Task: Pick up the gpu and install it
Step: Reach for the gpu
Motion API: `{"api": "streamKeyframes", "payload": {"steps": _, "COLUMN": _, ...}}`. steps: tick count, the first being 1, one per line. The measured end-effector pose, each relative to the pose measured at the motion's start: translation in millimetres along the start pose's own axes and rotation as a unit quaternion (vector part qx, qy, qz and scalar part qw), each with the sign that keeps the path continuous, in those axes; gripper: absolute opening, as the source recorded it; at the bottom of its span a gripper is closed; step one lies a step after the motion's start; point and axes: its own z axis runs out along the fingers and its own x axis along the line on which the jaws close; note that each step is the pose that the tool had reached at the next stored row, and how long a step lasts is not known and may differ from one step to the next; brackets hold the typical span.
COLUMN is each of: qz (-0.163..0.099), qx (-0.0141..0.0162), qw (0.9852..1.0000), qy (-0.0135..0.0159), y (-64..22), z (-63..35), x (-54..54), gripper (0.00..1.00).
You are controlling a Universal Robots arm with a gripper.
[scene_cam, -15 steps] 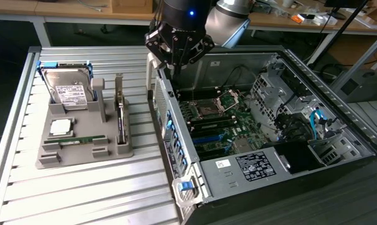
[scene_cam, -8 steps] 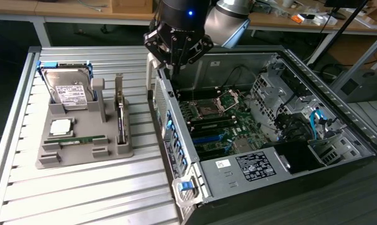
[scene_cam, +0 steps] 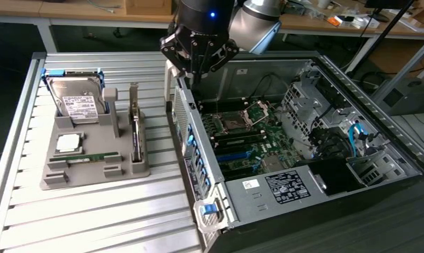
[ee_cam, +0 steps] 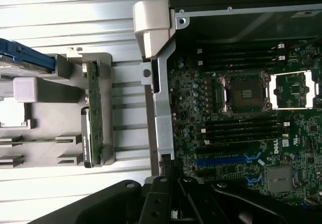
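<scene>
The gpu [scene_cam: 135,130] stands on edge in a slot of the grey holder tray [scene_cam: 92,174], with a thin dark card edge and a silver bracket at one end. From the wrist it appears edge-on as a narrow green strip, the gpu [ee_cam: 94,114]. My gripper [scene_cam: 193,78] hangs over the far end of the open computer case's near wall, to the exterior view's right of the gpu and well above it. Its black fingers are shut with nothing between them; in the wrist view the gripper [ee_cam: 170,179] sits over the case wall.
The tray also holds a silver hard drive [scene_cam: 78,103], a CPU chip [scene_cam: 69,141] and a green RAM stick [scene_cam: 85,156]. The open computer case [scene_cam: 380,142] lies on the slatted metal table [scene_cam: 92,221], showing its motherboard, CPU socket [ee_cam: 245,93] and blue slot [ee_cam: 226,160].
</scene>
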Motion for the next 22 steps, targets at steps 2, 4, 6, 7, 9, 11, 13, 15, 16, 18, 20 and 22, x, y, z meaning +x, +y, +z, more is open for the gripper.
{"api": "streamKeyframes", "payload": {"steps": 2, "qz": 0.0, "qx": 0.0, "qw": 1.0, "qy": 0.0, "y": 0.0, "z": 0.0, "x": 0.5, "gripper": 0.11}}
{"api": "streamKeyframes", "payload": {"steps": 4, "qz": 0.0, "qx": 0.0, "qw": 1.0, "qy": 0.0, "y": -0.1, "z": 0.0, "x": 1.0, "gripper": 0.11}}
{"api": "streamKeyframes", "payload": {"steps": 6, "qz": 0.0, "qx": 0.0, "qw": 1.0, "qy": 0.0, "y": -0.1, "z": 0.0, "x": 1.5, "gripper": 0.11}}
{"api": "streamKeyframes", "payload": {"steps": 7, "qz": 0.0, "qx": 0.0, "qw": 1.0, "qy": 0.0, "y": -0.1, "z": 0.0, "x": 1.7, "gripper": 0.11}}
{"api": "streamKeyframes", "payload": {"steps": 9, "qz": 0.0, "qx": 0.0, "qw": 1.0, "qy": 0.0, "y": -0.2, "z": 0.0, "x": 2.4, "gripper": 0.11}}
{"api": "streamKeyframes", "payload": {"steps": 11, "qz": 0.0, "qx": 0.0, "qw": 1.0, "qy": 0.0, "y": -0.2, "z": 0.0, "x": 3.0, "gripper": 0.11}}
{"api": "streamKeyframes", "payload": {"steps": 13, "qz": 0.0, "qx": 0.0, "qw": 1.0, "qy": 0.0, "y": -0.3, "z": 0.0, "x": 3.7, "gripper": 0.11}}
{"api": "streamKeyframes", "payload": {"steps": 15, "qz": 0.0, "qx": 0.0, "qw": 1.0, "qy": 0.0, "y": -0.3, "z": 0.0, "x": 4.3, "gripper": 0.11}}
{"api": "streamKeyframes", "payload": {"steps": 16, "qz": 0.0, "qx": 0.0, "qw": 1.0, "qy": 0.0, "y": -0.4, "z": 0.0, "x": 4.6, "gripper": 0.11}}
{"api": "streamKeyframes", "payload": {"steps": 18, "qz": 0.0, "qx": 0.0, "qw": 1.0, "qy": 0.0, "y": -0.4, "z": 0.0, "x": 5.4, "gripper": 0.11}}
{"api": "streamKeyframes", "payload": {"steps": 20, "qz": 0.0, "qx": 0.0, "qw": 1.0, "qy": 0.0, "y": -0.5, "z": -0.1, "x": 6.1, "gripper": 0.11}}
{"api": "streamKeyframes", "payload": {"steps": 22, "qz": 0.0, "qx": 0.0, "qw": 1.0, "qy": 0.0, "y": -0.5, "z": -0.1, "x": 6.9, "gripper": 0.11}}
